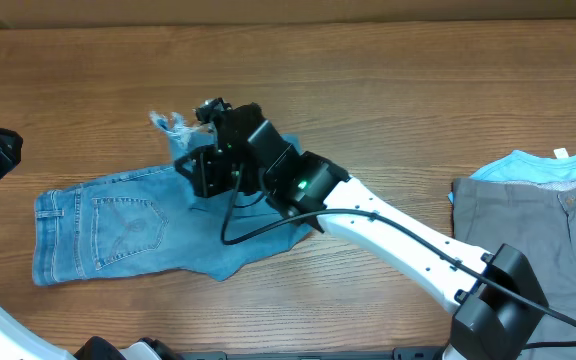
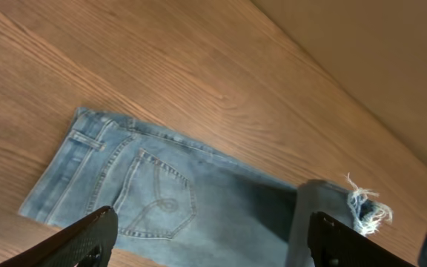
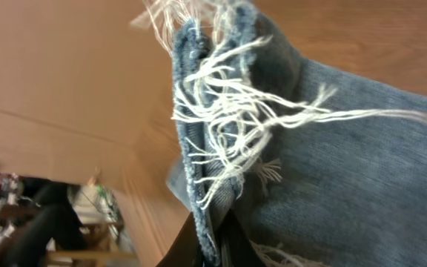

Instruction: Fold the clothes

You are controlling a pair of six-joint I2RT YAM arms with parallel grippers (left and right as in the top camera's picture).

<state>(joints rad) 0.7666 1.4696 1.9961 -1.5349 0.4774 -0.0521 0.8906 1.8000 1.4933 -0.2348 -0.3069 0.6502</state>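
We find the light-blue denim jeans (image 1: 108,225) lying left of centre on the wooden table (image 1: 418,100), waistband to the left and a stitched back pocket facing up. Their legs are folded back toward the seat. The frayed hem (image 1: 168,123), trailing white threads, stands raised off the cloth at the upper right.

A wood-grain table (image 1: 388,100) is seen filling the overhead view, evenly lit. A plain tan wall (image 1: 268,8) is met along its far edge. In the right wrist view, dark clutter (image 3: 43,215) is glimpsed beyond the table, too blurred to be named.
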